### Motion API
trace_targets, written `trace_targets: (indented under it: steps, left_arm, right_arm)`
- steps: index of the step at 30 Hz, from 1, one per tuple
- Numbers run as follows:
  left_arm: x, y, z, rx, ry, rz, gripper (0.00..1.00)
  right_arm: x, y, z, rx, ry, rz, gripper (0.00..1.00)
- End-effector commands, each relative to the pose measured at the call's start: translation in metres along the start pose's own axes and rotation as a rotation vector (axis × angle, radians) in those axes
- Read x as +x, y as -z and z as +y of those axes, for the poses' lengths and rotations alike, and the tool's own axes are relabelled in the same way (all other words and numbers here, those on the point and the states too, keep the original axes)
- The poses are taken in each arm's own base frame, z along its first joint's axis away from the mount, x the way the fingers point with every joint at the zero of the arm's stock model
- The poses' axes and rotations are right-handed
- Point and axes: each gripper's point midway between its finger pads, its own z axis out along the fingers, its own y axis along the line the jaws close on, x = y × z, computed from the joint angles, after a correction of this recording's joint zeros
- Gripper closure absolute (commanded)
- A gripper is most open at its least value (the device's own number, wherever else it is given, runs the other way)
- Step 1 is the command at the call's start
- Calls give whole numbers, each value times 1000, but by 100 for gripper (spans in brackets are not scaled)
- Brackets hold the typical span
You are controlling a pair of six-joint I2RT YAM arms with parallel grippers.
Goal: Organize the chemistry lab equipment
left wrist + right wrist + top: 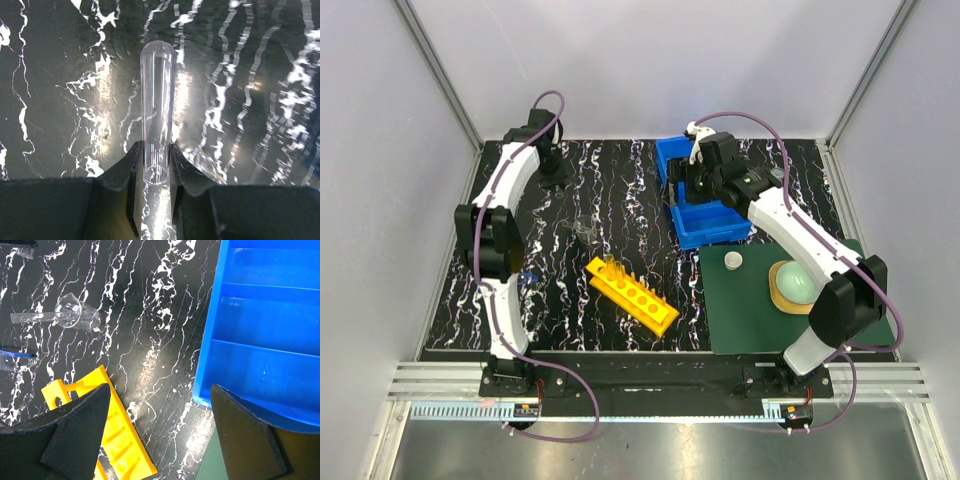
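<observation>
**Left gripper clamped on a glass tube, right gripper spread wide by the bin**

The yellow rack (632, 293) lies slantwise on the black marbled table (620, 200), and I place everything else from it.

Well beyond the rack, towards the far left corner, the overhead view shows the left gripper (557, 170) raised above the tabletop. What it holds is too small to make out from up there. The left wrist camera shows it plainly: the two black fingers (131, 167) are closed on a clear glass tube (157, 100). The tube's open mouth sits between them and its rounded end points away over the marbling. The tube is held up clear of the table.

Beyond the rack and to its right, the right gripper (160, 386) hovers at the blue divided bin (712, 228). Its jaws are wide apart with nothing between them.

The right wrist camera shows a clear glass piece (70, 315) lying on its side beyond the rack's end. From overhead that piece is only a faint glint.

To the right of the rack, the small white round piece (733, 261) sits on the dark green mat (750, 320). The pale green dome (797, 283) is on the mat near it.
</observation>
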Motion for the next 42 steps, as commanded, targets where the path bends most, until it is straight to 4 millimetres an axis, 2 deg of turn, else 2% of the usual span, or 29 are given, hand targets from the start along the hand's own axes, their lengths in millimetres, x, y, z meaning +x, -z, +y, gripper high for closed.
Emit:
trace_targets:
  steps: [1,2,3,5,6,7,8,9,11,12,13,14,15,16,17,18,19,20,21,24,26,27,29,30,32,33,35,41,42]
  left_arm:
    - [-20,68,-14,59,-16,-180,100]
    - [-17,76,-20,88,-19,-183,100]
    - [-17,96,-27,130,-24,-217,100]
    - [-5,109,-39,204,-39,-218,100]
    - [-4,132,-45,244,-51,-261,100]
    - [6,134,-48,263,-60,-255,100]
    - [12,144,-56,316,-76,-261,100]
    - [17,166,-59,352,-92,-301,100]
    - [35,178,-68,431,-119,-297,100]
    - [41,200,-73,480,-136,-334,100]
    - [53,199,-76,512,-145,-319,100]
    - [64,211,-86,591,-169,-315,100]
    - [75,233,-91,650,-199,-357,100]
    - [87,231,-96,694,-209,-355,100]
    - [99,243,-103,763,-231,-359,100]
    - [110,264,-104,811,-257,-402,100]
    - [122,262,-105,840,-257,-392,100]
    - [134,272,-109,904,-275,-388,100]
    - [151,282,-107,949,-291,-401,100]
    - [181,307,-108,1061,-339,-430,100]
    - [199,323,-107,1126,-366,-443,100]
    - [207,321,-106,1142,-368,-432,100]
    - [222,338,-104,1206,-387,-464,100]
    - [229,335,-103,1221,-386,-453,100]
    - [243,346,-101,1265,-405,-473,100]
    - [250,344,-100,1281,-408,-458,100]
    - [262,349,-97,1304,-427,-472,100]
    - [294,341,-89,1354,-452,-437,100]
    - [297,341,-89,1360,-453,-433,100]
  right_arm:
    - [-21,31,21,-69,-5,-72,14]
    - [-25,36,23,-79,-4,-81,14]
    - [-25,39,27,-97,-3,-75,14]
    - [-34,50,38,-142,-4,-88,14]
    - [-33,56,45,-180,-6,-74,14]
    - [-36,64,51,-204,-7,-83,14]
    - [-41,71,55,-223,-12,-90,14]
    - [-38,77,61,-252,-13,-72,13]
    - [-41,91,71,-303,-12,-63,13]
    - [-33,99,81,-361,-12,-21,14]
    - [-33,105,87,-395,-14,-13,13]
    - [-32,112,94,-427,-28,-3,14]
    - [-31,118,99,-459,-36,4,14]
    - [-31,126,103,-479,-43,1,14]
    - [-26,128,105,-496,-64,19,14]
    - [-21,134,111,-536,-67,38,14]
    - [-19,143,115,-559,-68,41,15]
    - [-12,143,116,-574,-75,63,15]
    - [-8,154,121,-613,-67,70,15]
    - [3,162,124,-625,-83,103,16]
    - [11,170,136,-657,-77,132,16]
    - [14,174,141,-675,-70,140,17]
    - [25,180,160,-722,-43,180,17]
    - [32,177,162,-712,-46,218,17]
    - [34,178,171,-693,-18,229,18]
    - [40,175,172,-678,-18,256,18]
    - [40,180,179,-669,1,256,19]
    - [38,182,197,-669,30,280,19]
    - [37,181,206,-685,47,287,19]
